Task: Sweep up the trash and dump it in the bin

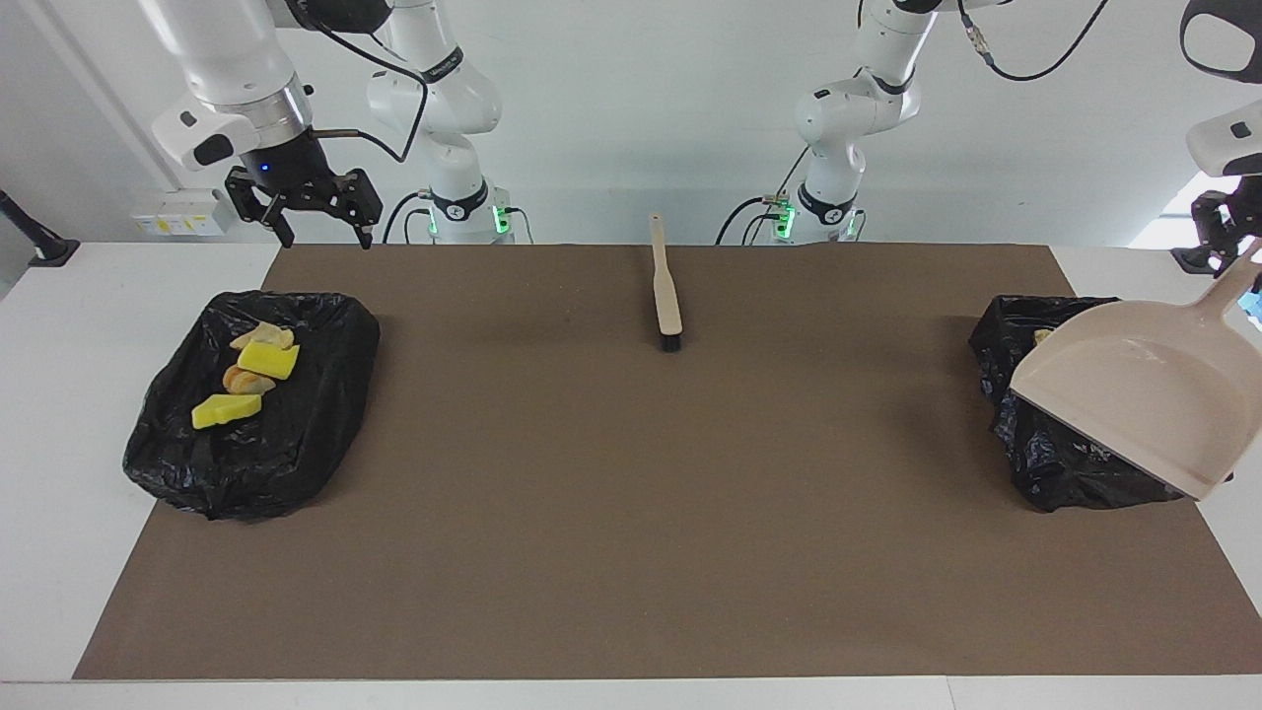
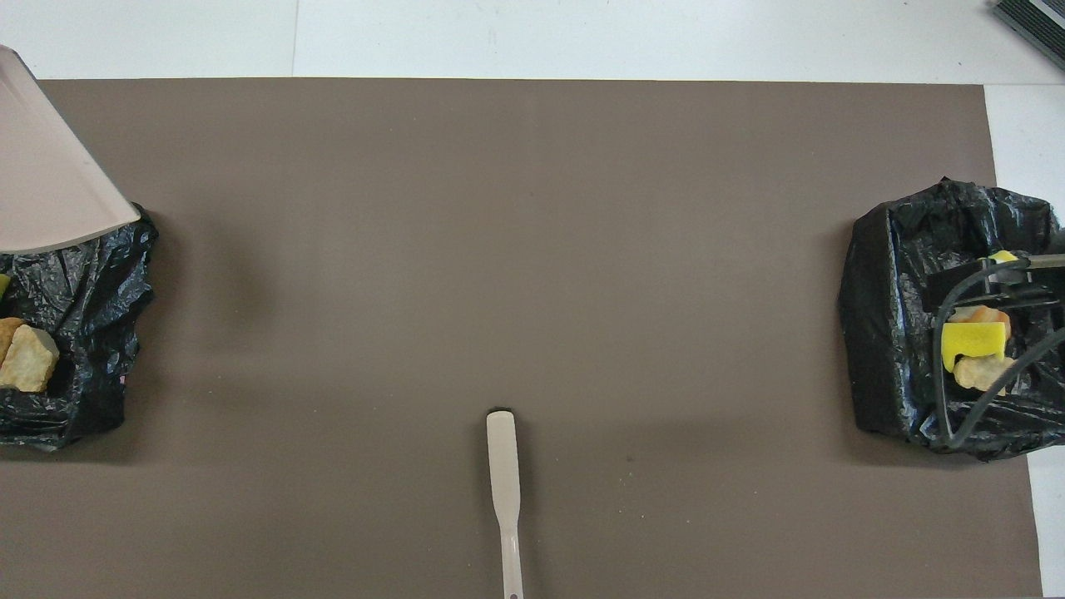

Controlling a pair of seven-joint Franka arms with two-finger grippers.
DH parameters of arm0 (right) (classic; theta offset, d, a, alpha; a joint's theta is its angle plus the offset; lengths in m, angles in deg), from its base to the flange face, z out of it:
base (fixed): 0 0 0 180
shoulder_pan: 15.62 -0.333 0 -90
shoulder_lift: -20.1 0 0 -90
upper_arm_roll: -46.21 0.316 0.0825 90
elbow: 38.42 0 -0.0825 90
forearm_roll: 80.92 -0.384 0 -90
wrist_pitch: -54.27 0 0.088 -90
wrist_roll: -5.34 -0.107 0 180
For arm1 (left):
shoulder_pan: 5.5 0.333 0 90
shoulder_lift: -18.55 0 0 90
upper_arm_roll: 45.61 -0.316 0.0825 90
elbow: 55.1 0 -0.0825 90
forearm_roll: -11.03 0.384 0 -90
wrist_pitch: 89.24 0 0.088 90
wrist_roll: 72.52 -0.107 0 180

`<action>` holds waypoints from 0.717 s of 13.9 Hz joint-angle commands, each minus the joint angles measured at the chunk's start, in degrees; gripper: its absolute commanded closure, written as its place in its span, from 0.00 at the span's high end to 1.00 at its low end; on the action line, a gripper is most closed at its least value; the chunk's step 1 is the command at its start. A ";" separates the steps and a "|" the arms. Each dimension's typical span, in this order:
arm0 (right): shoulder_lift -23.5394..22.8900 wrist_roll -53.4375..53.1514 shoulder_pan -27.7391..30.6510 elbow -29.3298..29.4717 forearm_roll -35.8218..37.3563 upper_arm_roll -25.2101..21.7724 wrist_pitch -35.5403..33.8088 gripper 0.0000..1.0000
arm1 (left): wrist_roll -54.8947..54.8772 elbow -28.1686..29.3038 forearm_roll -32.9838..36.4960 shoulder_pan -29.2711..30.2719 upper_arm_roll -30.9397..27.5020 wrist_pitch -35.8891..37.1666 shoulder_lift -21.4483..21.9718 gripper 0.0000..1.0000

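Covering most of the white table (image 1: pixel 59 325) is the brown mat (image 1: pixel 631 493), and at each end of it sits a bin lined with a black bag. The bin at my right arm's end (image 1: pixel 296 434) holds four pieces of trash (image 1: pixel 246 380): two yellow sponge wedges and two tan bread-like lumps, clustered together. My right gripper (image 1: pixel 304 207) hangs in the air right over that bin, its fingers spread wide with nothing between them and well clear of the trash below.

The bin at my left arm's end (image 1: pixel 1045 463) is partly covered in the facing view by the beige dustpan (image 1: pixel 1134 394), which I hold tilted in the air over it. My left gripper (image 1: pixel 1227 232) is clenched on the dustpan's handle at the frame's edge. From overhead, a tan chunk (image 2: pixel 29 370) and an orange-brown one lie in that bin, with a sliver of yellow at the frame's edge.

The beige brush with black bristles (image 1: pixel 666 286) lies on the mat midway between the arms, close to the robots' edge, with neither gripper touching it.
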 commanded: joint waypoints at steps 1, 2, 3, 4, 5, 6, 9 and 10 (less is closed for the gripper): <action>0.25 -0.79 0.72 0.02 -0.03 0.23 -0.41 1.00 | 18.34 5.93 -6.57 -3.94 -0.27 1.51 2.88 0.00; -0.10 -0.71 0.64 0.28 0.05 0.23 -0.41 1.00 | 24.42 8.04 -9.20 -6.04 -0.27 1.25 3.49 0.00; -0.28 -0.62 -0.06 0.54 0.66 0.14 -0.58 1.00 | 29.09 9.54 -11.49 -8.24 -0.27 0.99 3.67 0.00; -0.19 -0.71 -0.59 0.63 0.15 -1.16 -1.11 1.00 | 33.40 10.60 -12.99 -10.35 -0.27 0.55 3.68 0.00; -0.28 -0.79 -2.25 0.72 -0.03 -3.18 -1.98 1.00 | 38.23 11.83 -14.31 -13.15 -0.27 0.11 3.68 0.00; -0.28 -0.80 -3.83 0.72 -0.12 -5.29 -1.99 1.00 | 43.41 12.80 -14.76 -16.05 -0.27 -1.11 3.68 0.00; 0.25 -1.15 -4.20 0.11 -1.26 -6.45 -1.64 1.00 | 59.24 16.66 -14.77 -24.40 -0.27 -7.52 3.68 0.00; 0.34 -1.23 -4.20 0.02 -1.18 -6.36 -1.73 1.00 | 63.02 17.63 -14.77 -27.13 -0.27 -9.45 3.24 0.00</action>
